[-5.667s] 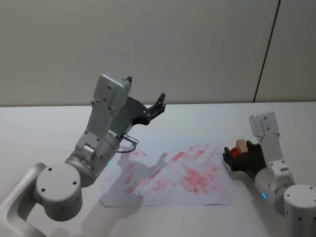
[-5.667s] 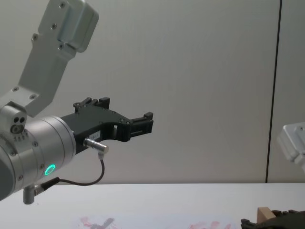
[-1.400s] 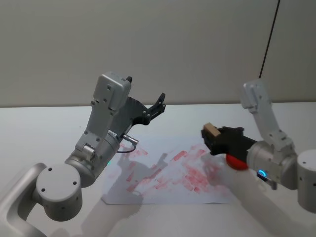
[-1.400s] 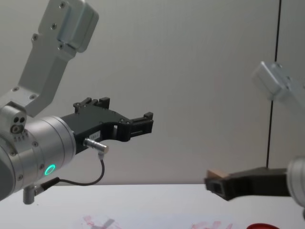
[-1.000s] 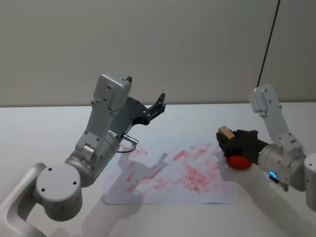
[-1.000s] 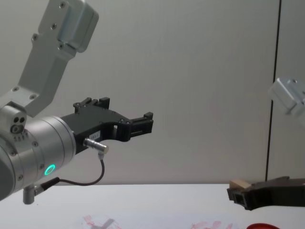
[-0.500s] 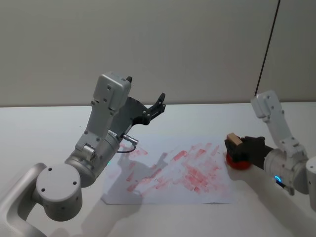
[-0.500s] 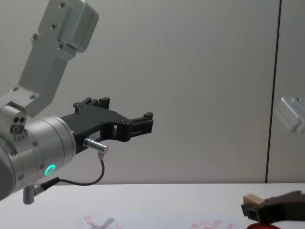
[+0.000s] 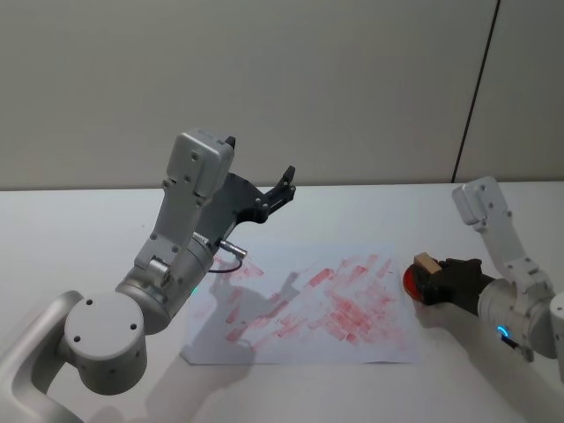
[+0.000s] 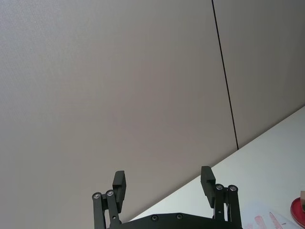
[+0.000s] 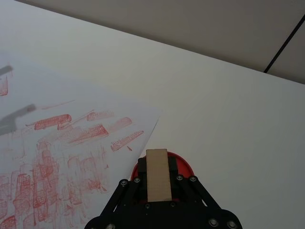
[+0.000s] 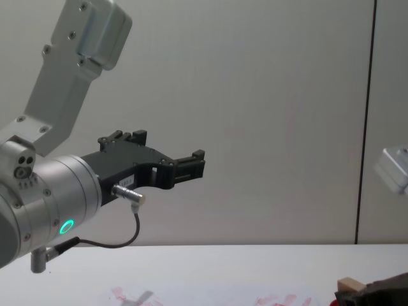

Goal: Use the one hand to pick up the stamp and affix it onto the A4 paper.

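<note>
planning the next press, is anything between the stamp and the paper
Nothing visible is. The right gripper holds the stamp over the red ink pad, just off the paper edge. The left gripper hangs open, raised above the far side.

The paper (image 9: 308, 304) lies mid-bench (image 9: 70, 238) — the ink pad (image 9: 412, 284) just off its right edge, the stamp (image 9: 426, 262) seemingly on the pad.

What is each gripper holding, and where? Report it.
Right gripper holds the stamp by its long sides, over the ink pad. Left gripper is open, raised, holding nothing.
</note>
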